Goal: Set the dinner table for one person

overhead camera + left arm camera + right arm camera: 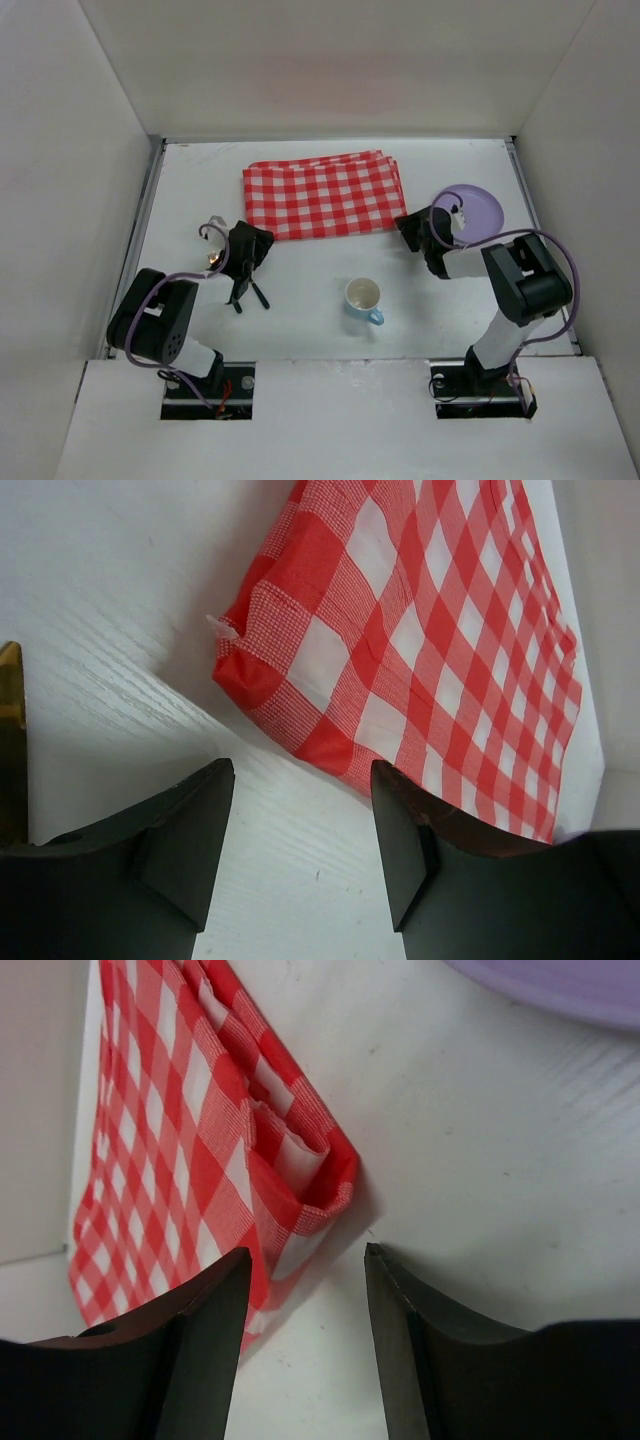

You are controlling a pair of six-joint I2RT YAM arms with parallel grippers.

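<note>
Dinner table (pixel 300 335): white top lying under both arms; it bears a folded red-and-white checkered cloth (pixel 325 197) at the far middle, a purple plate (pixel 485 210) just right of it, and a pale blue cup (pixel 362 297) upright nearer the bases; left gripper (pixel 302 778) sits low at the cloth's near left corner, fingers parted, grasping nothing; right gripper (pixel 303 1258) sits low at the near right corner, beside the plate, fingers parted and empty.
</note>
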